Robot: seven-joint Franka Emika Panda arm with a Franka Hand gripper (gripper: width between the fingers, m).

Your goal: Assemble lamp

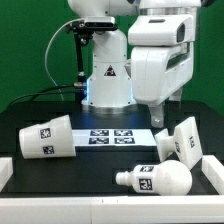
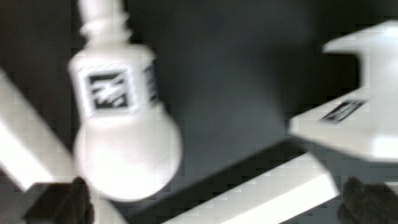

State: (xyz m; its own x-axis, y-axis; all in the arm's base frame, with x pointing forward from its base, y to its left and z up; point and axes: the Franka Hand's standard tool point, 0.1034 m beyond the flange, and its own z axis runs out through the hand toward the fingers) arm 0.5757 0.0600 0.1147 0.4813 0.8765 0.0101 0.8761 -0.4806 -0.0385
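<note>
The rounded bulb (image 1: pixel 155 179) lies on its side on the black table near the front right, neck toward the exterior view's left. The boxy base (image 1: pixel 181 140) stands tilted just behind it at the right. The conical shade (image 1: pixel 46 138) lies on its side at the left. My gripper (image 1: pixel 160 117) hangs above the table, over the area between bulb and base, touching neither. In the wrist view the bulb (image 2: pixel 121 110) and the base (image 2: pixel 365 100) lie below my gripper (image 2: pixel 214 205). The jaws are wide open with nothing between them.
The marker board (image 1: pixel 110 136) lies flat in the table's middle in front of the robot's pedestal (image 1: pixel 108 80). A white rail (image 1: pixel 70 209) borders the table's front edge, and it crosses the wrist view (image 2: pixel 267 185) diagonally. More rail pieces stand at the left (image 1: pixel 5 170) and right (image 1: pixel 212 172).
</note>
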